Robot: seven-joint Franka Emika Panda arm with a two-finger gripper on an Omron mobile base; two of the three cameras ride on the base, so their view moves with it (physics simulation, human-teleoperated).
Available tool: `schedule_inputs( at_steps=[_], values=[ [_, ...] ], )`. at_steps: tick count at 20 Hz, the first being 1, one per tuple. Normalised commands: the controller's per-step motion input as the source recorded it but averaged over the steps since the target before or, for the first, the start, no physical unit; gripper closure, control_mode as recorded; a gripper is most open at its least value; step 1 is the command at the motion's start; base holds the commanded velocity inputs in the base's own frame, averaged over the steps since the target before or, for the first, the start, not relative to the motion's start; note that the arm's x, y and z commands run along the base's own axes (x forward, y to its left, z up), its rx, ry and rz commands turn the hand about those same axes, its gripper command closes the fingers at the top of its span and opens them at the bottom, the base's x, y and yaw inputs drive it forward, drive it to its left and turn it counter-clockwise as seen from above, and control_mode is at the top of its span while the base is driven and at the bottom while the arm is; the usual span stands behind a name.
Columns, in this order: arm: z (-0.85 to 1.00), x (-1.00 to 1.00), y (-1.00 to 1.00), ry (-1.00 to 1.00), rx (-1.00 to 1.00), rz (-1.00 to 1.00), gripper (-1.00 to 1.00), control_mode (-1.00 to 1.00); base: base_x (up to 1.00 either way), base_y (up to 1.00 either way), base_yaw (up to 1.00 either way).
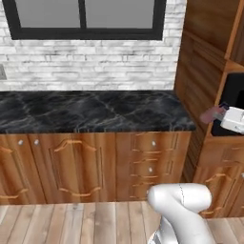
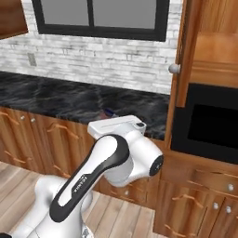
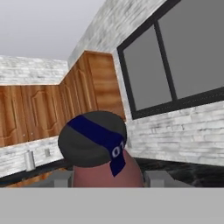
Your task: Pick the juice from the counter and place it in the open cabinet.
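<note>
worktop [image 1: 95, 112]: black marble slab, faint white veins
base: wooden doors and knobbed drawers [image 1: 150, 169] beneath

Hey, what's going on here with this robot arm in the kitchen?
The white robot arm's gripper is shut on the small reddish-brown juice bottle with a dark cap and holds it tilted in the air, off the black marble counter. In the left base view the bottle is at the right, in front of the tall orange-brown wooden cabinet. It isn't placed yet.
</note>
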Motion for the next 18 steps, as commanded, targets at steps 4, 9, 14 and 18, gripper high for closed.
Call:
schedule_inputs(
  at_steps=[4, 9, 14, 18],
  values=[
    [0.00, 0.00, 0.00, 0.00, 0.00, 0.00, 1.00, 1.00, -0.95, -0.07, 0.01],
    [0.00, 0.00, 0.00, 0.00, 0.00, 0.00, 1.00, 1.00, -0.40, -0.55, 0.01],
    [0.00, 0.00, 0.00, 0.00, 0.00, 0.00, 1.00, 1.00, -0.17, -1.00, 0.05],
    [0.00, 0.00, 0.00, 0.00, 0.00, 0.00, 1.00, 1.00, -0.32, -1.00, 0.06]
  ],
)
